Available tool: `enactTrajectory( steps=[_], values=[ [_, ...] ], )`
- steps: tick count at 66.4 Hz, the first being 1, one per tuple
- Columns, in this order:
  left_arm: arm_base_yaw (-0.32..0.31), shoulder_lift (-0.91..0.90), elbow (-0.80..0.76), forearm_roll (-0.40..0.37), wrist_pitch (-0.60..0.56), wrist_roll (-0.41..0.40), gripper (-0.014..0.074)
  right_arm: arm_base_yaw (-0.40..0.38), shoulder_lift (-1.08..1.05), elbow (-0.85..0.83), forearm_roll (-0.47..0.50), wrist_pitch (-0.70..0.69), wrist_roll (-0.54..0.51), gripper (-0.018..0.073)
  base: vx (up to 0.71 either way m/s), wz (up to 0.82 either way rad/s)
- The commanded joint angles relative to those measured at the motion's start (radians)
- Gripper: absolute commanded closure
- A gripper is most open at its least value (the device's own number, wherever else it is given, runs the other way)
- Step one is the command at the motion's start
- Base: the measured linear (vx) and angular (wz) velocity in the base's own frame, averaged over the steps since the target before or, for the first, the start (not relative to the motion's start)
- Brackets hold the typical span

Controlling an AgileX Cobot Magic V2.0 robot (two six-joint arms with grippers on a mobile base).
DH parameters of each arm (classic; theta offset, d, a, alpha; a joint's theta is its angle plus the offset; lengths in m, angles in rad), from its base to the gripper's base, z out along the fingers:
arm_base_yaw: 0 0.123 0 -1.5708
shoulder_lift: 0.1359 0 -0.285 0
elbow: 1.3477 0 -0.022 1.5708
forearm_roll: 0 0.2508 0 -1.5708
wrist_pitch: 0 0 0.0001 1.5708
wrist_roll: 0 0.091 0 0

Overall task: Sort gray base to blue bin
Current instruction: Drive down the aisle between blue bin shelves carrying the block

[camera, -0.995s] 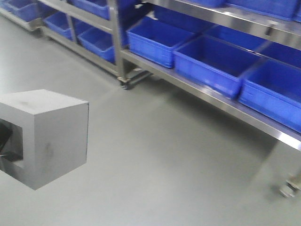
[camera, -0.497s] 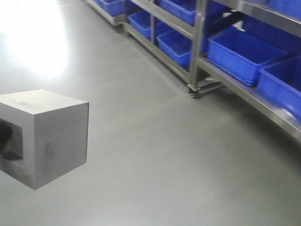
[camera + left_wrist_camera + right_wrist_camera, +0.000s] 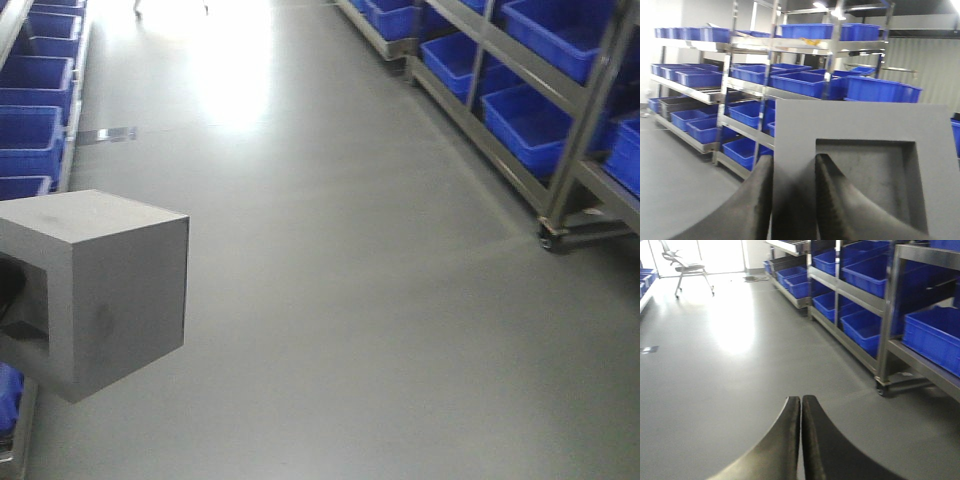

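The gray base (image 3: 110,290) is a matte light-gray block held in the air at the left of the front view. Its square recess faces my left wrist camera (image 3: 865,125). My left gripper (image 3: 794,159) is shut on the base's wall, one finger (image 3: 757,195) outside and one inside the recess. A dark finger tip (image 3: 8,285) shows in the opening. My right gripper (image 3: 801,398) is shut and empty above the floor. Several blue bins (image 3: 530,120) sit on racks; I cannot tell which is the task's blue bin.
Steel racks of blue bins line the right (image 3: 575,150) and the left (image 3: 30,130), with a grey floor aisle (image 3: 330,250) between them. A rack caster (image 3: 548,240) stands at the right. An office chair (image 3: 687,267) stands far down the aisle.
The front view has swung left: the right-hand racks slid rightward and an aisle with left-side bins came into view. The gray base stays at the same place in the view, still gripped.
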Motion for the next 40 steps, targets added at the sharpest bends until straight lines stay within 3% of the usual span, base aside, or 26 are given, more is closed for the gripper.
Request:
enactTrajectory(
  steps=[1, 40],
  values=[
    [-0.004, -0.001, -0.029, -0.007, -0.1, -0.013, 0.0594, -0.004, 0.019, 0.002, -0.004, -0.072, -0.012, 0.0564, 0.15, 0.43],
    [-0.004, -0.001, -0.029, -0.007, -0.1, -0.013, 0.0594, -0.004, 0.019, 0.002, -0.004, -0.072, -0.012, 0.0564, 0.2, 0.21]
  ],
)
